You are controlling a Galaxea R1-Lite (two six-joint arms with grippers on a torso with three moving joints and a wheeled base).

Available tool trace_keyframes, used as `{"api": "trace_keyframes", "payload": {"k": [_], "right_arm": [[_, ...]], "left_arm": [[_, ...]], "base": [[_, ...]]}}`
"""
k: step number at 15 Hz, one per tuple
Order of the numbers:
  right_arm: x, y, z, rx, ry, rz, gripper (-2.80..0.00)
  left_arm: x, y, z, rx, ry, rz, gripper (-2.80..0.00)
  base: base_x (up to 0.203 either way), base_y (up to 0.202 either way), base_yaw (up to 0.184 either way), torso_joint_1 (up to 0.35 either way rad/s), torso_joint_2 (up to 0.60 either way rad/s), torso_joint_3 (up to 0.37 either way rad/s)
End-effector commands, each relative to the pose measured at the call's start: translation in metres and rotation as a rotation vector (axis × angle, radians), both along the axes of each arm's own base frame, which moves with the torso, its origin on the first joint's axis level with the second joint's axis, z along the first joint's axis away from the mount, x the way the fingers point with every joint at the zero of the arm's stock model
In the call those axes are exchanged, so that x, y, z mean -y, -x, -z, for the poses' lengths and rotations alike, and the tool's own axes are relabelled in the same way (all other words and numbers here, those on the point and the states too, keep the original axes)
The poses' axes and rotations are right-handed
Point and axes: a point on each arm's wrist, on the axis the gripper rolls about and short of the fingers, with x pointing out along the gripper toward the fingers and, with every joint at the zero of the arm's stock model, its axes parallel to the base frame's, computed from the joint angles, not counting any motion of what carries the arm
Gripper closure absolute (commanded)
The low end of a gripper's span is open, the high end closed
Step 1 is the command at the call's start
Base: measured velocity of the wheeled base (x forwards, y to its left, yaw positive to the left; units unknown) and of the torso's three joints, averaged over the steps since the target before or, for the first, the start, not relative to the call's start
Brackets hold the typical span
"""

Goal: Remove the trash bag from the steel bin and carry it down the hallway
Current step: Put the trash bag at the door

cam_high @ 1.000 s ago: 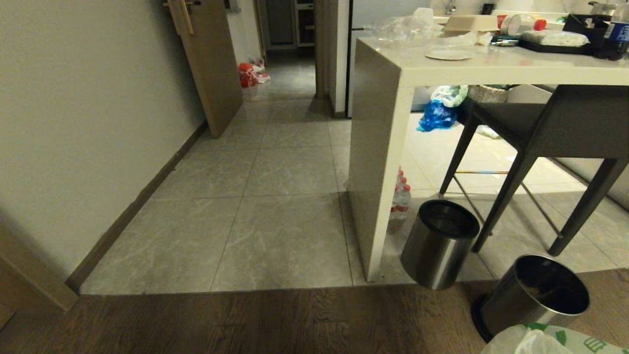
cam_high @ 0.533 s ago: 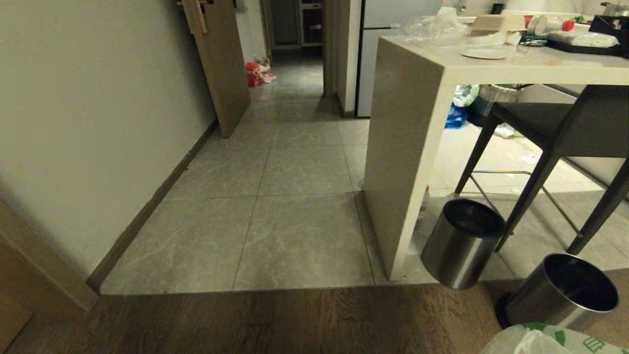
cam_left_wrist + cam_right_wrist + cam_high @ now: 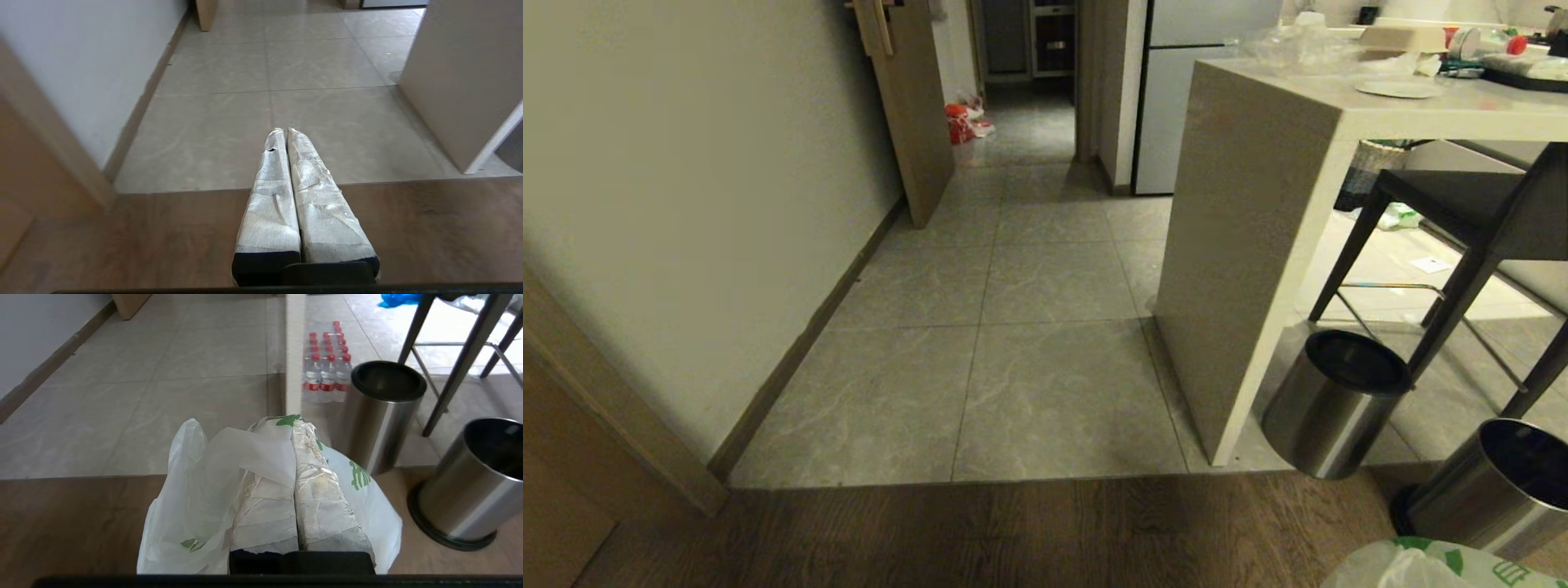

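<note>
Head view. Narrow hallway (image 3: 1029,269) of grey marbled floor tiles running ahead between an off-white wall and a pale stone counter (image 3: 1241,245). Brown wooden door (image 3: 915,106) ajar on the left side; red-orange bag (image 3: 960,122) on the floor beyond it, too far off for detail. Two small round brushed-steel bins at lower right: one with a black rim (image 3: 1335,404) just beside the counter's end panel, the nearer steel bin (image 3: 1490,486) cut off by the frame edge, interior dark. Thin translucent white trash bag with green printing (image 3: 1437,565) showing only as a crumpled top at the bottom edge, out of the bin and just in front of it. Neither arm visible here.

Left wrist view. Left gripper (image 3: 283,131) held level above the dark wood floor, pointing toward the tiles; white-wrapped fingers pressed together, nothing between them.

Right wrist view. Right gripper (image 3: 292,421) likewise level, fingers clamped tight on the trash bag (image 3: 196,490), plastic draped over one finger and hanging on both sides. Bag's lower part hidden below the frame; contents not discernible. Pack of red-capped water bottles (image 3: 327,359) behind the rimmed bin (image 3: 380,412); nearer bin (image 3: 470,486) partly cropped.
</note>
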Motion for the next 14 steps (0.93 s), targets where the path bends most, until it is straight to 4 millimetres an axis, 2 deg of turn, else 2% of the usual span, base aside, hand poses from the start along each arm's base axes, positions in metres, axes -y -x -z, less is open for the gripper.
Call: {"api": "trace_keyframes", "payload": {"k": [1,7,14], "right_arm": [[0.0,-0.0001,0.0008,0.0,0.0,-0.001,0.0],[0.0,-0.0001,0.0008,0.0,0.0,0.0,0.0],[0.0,-0.0001,0.0008,0.0,0.001,0.0,0.0]], "left_arm": [[0.0,0.0,0.0006,-0.001,-0.002,-0.001,0.0],[0.0,-0.0001,0.0005,-0.003,0.005,-0.001,0.0],[0.0,-0.0001,0.0005,-0.003,0.006,-0.001,0.0]], "base": [[0.0,0.149,0.005,0.002,0.0,0.002],[0.01,0.016,0.001,0.001,0.0,0.0],[0.181,0.0,0.001,0.003,0.0,0.002]]}}
